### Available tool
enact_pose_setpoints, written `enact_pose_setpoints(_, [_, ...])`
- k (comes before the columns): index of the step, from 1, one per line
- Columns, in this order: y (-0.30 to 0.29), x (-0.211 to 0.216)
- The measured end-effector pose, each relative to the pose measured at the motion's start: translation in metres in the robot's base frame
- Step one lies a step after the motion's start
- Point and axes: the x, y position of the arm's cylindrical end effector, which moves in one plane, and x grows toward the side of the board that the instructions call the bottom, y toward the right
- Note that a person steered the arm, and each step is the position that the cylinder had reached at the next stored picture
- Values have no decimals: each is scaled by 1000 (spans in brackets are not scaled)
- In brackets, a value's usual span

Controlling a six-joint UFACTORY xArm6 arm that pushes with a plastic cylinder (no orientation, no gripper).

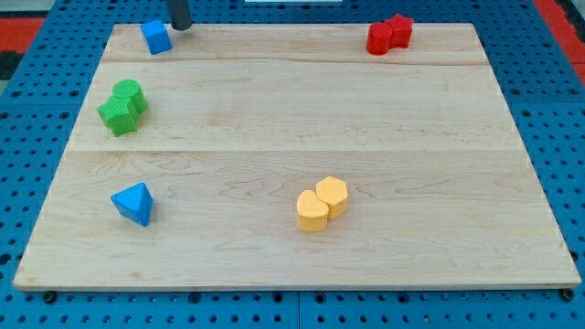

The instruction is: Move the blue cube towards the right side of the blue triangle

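Note:
The blue cube (156, 37) sits near the top left corner of the wooden board (292, 128). The blue triangle (133, 203) lies near the board's lower left, far below the cube. My tip (181, 26) is at the view's top edge, just to the right of the blue cube and slightly above it, very close to it; I cannot tell whether it touches.
Two green blocks (122, 105) sit together at the left, between the cube and the triangle. Two red blocks (389, 35) sit at the top right. Two yellow blocks (322, 203) sit below the centre. A blue pegboard (558, 110) surrounds the board.

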Motion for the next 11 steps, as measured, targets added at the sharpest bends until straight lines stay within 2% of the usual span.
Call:
enact_pose_setpoints(3, [-51, 8])
enact_pose_setpoints(5, [-70, 41])
enact_pose_setpoints(7, [-52, 81])
enact_pose_setpoints(9, [-58, 117])
enact_pose_setpoints(11, [-15, 125])
